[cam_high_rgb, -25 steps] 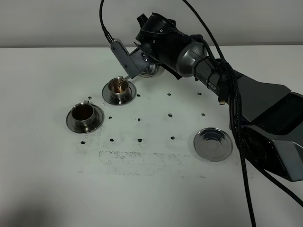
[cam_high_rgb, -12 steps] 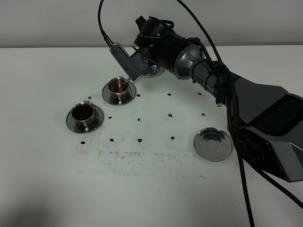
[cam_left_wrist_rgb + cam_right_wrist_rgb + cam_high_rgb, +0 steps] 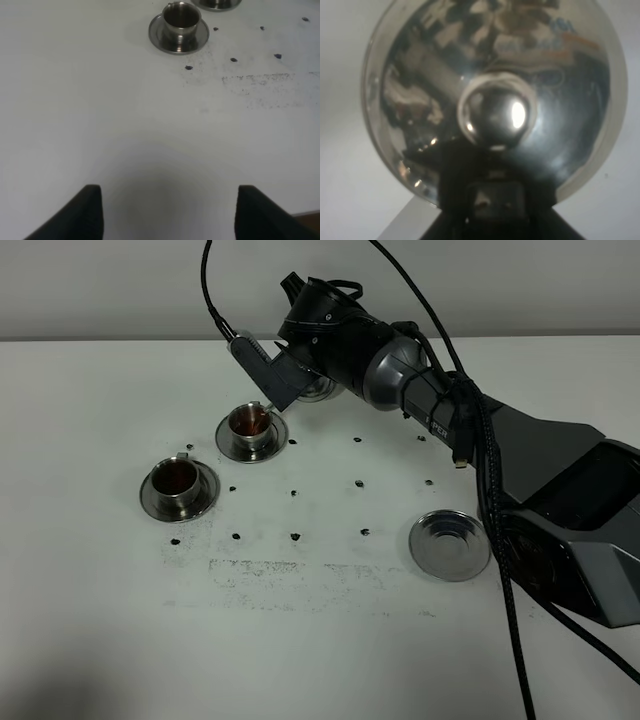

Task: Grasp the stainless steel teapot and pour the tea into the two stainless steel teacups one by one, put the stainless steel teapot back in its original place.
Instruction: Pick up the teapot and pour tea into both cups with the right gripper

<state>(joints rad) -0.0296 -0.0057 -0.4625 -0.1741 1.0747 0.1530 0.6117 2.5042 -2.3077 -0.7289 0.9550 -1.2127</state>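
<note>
Pinched by the right end effector, the stainless steel teapot is held just above the far teacup, so pouring seems finished.

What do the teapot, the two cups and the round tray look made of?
Teapot: polished metal, likely stainless steel; its lid mirrors the surroundings. Near cup and far cup: same shiny grey metal, bright highlights. Tray: probably steel too, smooth reflective face, raised rim.

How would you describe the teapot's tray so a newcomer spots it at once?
On the white table, look beside the right arm's dark base. The flat round steel tray lies there alone, rimmed and empty; the two saucers far to its left each carry a teacup.
</note>
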